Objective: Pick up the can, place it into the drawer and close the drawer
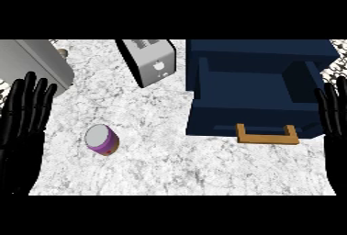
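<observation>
left hand (24,114), right hand (334,110): fingers straight | can (102,139): purple, label seemingly unreadable | drawer (254,87): open

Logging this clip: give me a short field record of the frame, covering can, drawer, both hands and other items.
can: purple can upright on counter, untouched
drawer: navy drawer open, tan handle facing the robot
left hand: left hand open, resting at left edge, holding nothing
right hand: right hand open, resting at right edge
other: toaster; grey appliance at upper left
</observation>
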Action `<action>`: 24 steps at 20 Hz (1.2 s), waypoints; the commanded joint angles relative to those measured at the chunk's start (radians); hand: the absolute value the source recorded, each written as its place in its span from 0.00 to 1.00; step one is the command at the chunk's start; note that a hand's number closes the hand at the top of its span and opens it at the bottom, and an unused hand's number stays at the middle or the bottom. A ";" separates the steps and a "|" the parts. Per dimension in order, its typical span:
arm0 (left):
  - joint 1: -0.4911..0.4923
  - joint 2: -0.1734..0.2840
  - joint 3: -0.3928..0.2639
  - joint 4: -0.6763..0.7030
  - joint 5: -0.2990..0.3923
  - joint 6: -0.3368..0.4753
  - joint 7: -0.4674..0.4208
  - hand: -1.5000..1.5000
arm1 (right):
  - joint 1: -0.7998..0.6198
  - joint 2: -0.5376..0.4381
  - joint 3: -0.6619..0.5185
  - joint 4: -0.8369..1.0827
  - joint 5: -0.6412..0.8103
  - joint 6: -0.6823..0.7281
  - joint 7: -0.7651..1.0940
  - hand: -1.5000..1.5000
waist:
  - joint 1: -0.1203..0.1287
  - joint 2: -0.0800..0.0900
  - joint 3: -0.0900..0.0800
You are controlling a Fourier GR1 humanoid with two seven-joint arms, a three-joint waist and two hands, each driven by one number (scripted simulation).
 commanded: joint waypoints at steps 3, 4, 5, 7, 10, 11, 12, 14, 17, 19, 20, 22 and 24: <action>-0.016 -0.053 -0.062 -0.027 -0.016 0.014 -0.012 0.00 | -0.033 -0.031 -0.010 -0.038 0.001 0.024 -0.002 0.00 | -0.022 0.031 0.038; -0.019 -0.039 -0.044 0.017 0.018 -0.021 -0.049 0.00 | -0.092 -0.056 -0.079 0.045 -0.065 0.052 -0.046 0.00 | -0.019 0.033 0.038; 0.026 -0.062 -0.105 -0.026 -0.033 -0.012 -0.073 0.00 | -0.045 0.006 0.024 -0.052 0.015 0.002 -0.010 0.00 | -0.020 0.031 0.038; 0.095 -0.054 -0.066 0.103 -0.049 0.039 0.126 0.00 | 0.028 0.013 -0.001 0.071 0.001 -0.013 0.107 0.00 | -0.021 0.044 0.039; 0.077 -0.057 -0.101 -0.013 -0.095 0.076 0.295 0.00 | 0.011 0.013 0.022 0.010 0.030 -0.038 0.211 0.00 | -0.017 0.029 0.039; 0.083 -0.097 -0.159 0.017 -0.160 0.108 0.264 0.00 | 0.001 -0.006 0.001 0.033 0.009 -0.018 0.217 0.00 | -0.020 0.031 0.039; 0.109 -0.075 -0.118 0.023 -0.106 0.074 0.248 0.00 | 0.047 -0.018 -0.020 0.017 -0.008 0.003 0.189 0.00 | -0.022 0.031 0.038; 0.082 -0.068 -0.116 -0.040 -0.122 0.078 0.332 0.00 | 0.071 -0.011 -0.013 0.002 -0.005 0.011 0.181 0.00 | -0.021 0.031 0.038; 0.091 -0.050 -0.096 -0.098 -0.114 0.062 0.389 0.00 | 0.066 -0.034 -0.080 0.043 -0.063 0.041 0.160 0.00 | -0.020 0.031 0.038; 0.080 -0.059 -0.083 -0.099 -0.099 0.056 0.406 0.00 | 0.096 -0.022 -0.045 -0.022 -0.037 0.045 0.191 0.00 | -0.021 0.031 0.038; 0.153 -0.065 -0.099 -0.101 -0.086 0.053 0.357 0.00 | 0.143 -0.022 -0.095 0.059 -0.081 0.077 0.051 0.00 | -0.020 0.031 0.038; 0.063 -0.103 -0.108 -0.042 -0.133 0.098 0.395 0.00 | 0.185 0.015 -0.043 0.020 -0.032 0.065 0.054 0.00 | -0.023 0.032 0.038; 0.191 -0.105 -0.133 -0.130 -0.146 0.103 0.354 0.00 | 0.120 0.017 -0.032 0.029 -0.012 0.042 0.100 0.00 | -0.018 0.031 0.038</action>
